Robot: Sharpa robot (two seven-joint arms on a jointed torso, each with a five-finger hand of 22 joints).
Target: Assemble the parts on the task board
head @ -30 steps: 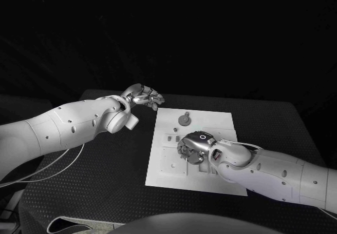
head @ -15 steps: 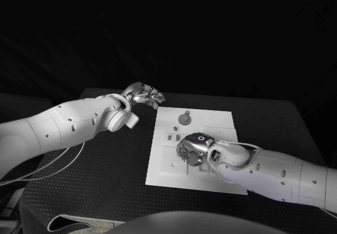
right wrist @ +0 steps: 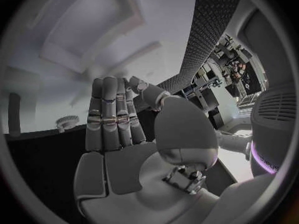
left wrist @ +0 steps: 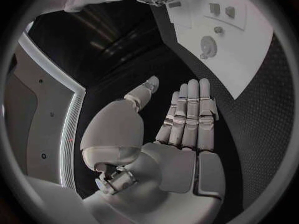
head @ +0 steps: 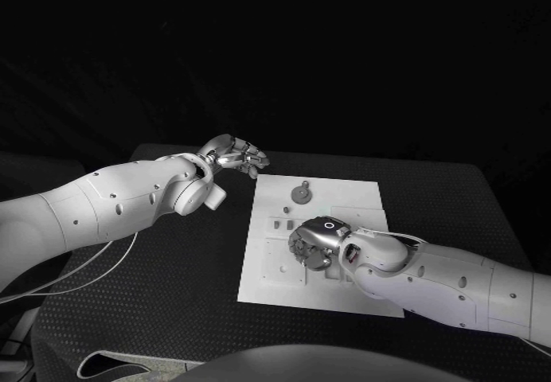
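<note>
**Head view: right hand low over the board's middle, left hand parked off its far corner**

Head view puts your right hand knuckles-up over the centre of the task board. From above its fingers are curled under, toward the board's low fixtures. Right wrist view shows them straight and side by side with a bare palm, so you hold nothing. I cannot tell whether the fingertips touch the plate.

Your left hand hangs just off the board's far left corner, over the black table. Left wrist view has its fingers extended, close together, thumb apart, nothing in them.

One loose-looking part is the round disc part, lying flat on the board beyond your right fingertips and across the corner from your left ones. Left wrist view shows it too, ahead of the left fingertips.

Handling, my read:
- Small, rigid and light; it should slide on the smooth plate if you nudge it.
- It lies low, so a top-down grab has little edge to bite.
- Pinch it across the rim, thumb against one finger, or by the small tab at its edge.
- Go slowly; a loose pinch may let it skate away.

The other parts on the board are too small to read.
</note>
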